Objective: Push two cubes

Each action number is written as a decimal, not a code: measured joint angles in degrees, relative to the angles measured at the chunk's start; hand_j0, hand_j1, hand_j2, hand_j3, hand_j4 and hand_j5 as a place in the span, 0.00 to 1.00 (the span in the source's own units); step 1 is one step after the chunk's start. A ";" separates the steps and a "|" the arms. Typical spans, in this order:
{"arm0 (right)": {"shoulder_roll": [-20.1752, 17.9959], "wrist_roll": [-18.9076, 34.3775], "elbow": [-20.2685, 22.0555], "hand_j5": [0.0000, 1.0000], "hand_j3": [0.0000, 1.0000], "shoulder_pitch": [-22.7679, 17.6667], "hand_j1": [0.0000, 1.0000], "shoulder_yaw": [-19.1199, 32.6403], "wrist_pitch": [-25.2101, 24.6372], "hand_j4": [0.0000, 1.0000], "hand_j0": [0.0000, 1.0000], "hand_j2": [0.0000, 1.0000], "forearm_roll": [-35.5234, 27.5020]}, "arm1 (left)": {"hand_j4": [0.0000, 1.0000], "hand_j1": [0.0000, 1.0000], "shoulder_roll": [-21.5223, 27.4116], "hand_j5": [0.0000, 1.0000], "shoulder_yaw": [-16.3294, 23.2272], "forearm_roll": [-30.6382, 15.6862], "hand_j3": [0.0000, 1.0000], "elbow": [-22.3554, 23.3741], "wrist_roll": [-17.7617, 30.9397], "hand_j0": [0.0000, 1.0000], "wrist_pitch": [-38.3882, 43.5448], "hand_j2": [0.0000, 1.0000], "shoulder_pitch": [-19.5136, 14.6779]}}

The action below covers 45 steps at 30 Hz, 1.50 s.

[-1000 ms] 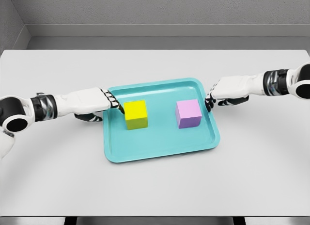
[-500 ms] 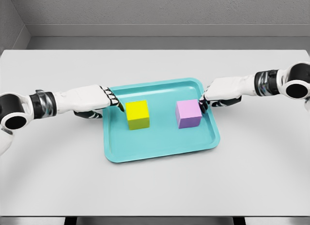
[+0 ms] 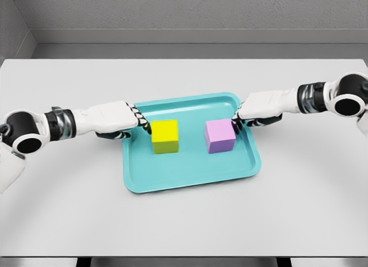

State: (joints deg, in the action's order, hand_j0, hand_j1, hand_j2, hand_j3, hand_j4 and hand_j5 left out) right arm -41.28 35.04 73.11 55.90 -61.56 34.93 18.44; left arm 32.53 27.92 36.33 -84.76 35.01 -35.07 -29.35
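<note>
So there's a teal tray sitting roughly mid-table on a big pale grey table, long side running left to right and turned a little askew, and both cubes are inside it, resting flat on the tray floor. The yellow cube is in the left half, the purple cube in the right half, and they're near each other with a clear strip of tray showing between them, not touching. The left hand reaches in from the left edge over the tray's left rim, palm down and fingers stretched out flat, with its dark-jointed fingertips right up against the yellow cube's left face. It isn't wrapped around anything, just flat against the side. The right hand does the mirror version from the other side, coming over the tray's upper right corner, fingers extended with the fingertips touching the purple cube's upper right edge, also not gripping anything. Both arms are white with dark bands at the wrists and stretch out almost level across the table. Behind the table there's a grey wall and a strip of floor
</note>
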 measured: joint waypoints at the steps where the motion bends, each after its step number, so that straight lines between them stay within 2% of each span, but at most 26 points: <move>1: 0.12 0.02 0.00 0.51 0.51 0.00 0.51 -0.02 -0.13 0.51 0.51 0.51 -0.13 | 0.64 0.64 -0.18 0.64 0.01 0.27 0.64 0.03 0.00 0.64 -0.02 0.64 0.09; 28: 1.42 0.05 0.23 0.48 0.48 0.62 0.48 -0.99 -0.59 0.48 0.48 0.48 -0.60 | 0.63 0.63 -3.09 0.63 2.61 0.92 0.63 0.11 -0.06 0.63 0.28 0.63 0.09; 38: 0.70 -0.03 0.27 0.48 0.48 1.58 0.48 -1.38 0.15 0.48 0.48 0.48 0.04 | 0.63 0.63 -4.96 0.63 2.96 1.57 0.63 1.28 -0.18 0.63 0.87 0.63 -0.53; 42: -0.01 -0.03 0.27 0.43 0.43 1.58 0.43 -1.46 0.19 0.43 0.43 0.43 0.12 | 0.63 0.63 -5.62 0.63 2.93 1.45 0.63 1.80 -0.32 0.63 1.33 0.63 -0.53; 45: -0.70 -0.03 0.29 0.43 0.43 1.58 0.43 -1.47 0.20 0.43 0.43 0.43 0.16 | 0.63 0.63 -5.87 0.63 2.92 1.20 0.63 2.11 -0.36 0.63 1.53 0.63 -0.53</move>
State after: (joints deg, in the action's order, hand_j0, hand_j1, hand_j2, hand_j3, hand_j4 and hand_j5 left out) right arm -41.98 35.01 73.39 57.48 -63.03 35.13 18.60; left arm 26.66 30.84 37.52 -82.65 34.65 -33.54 -29.88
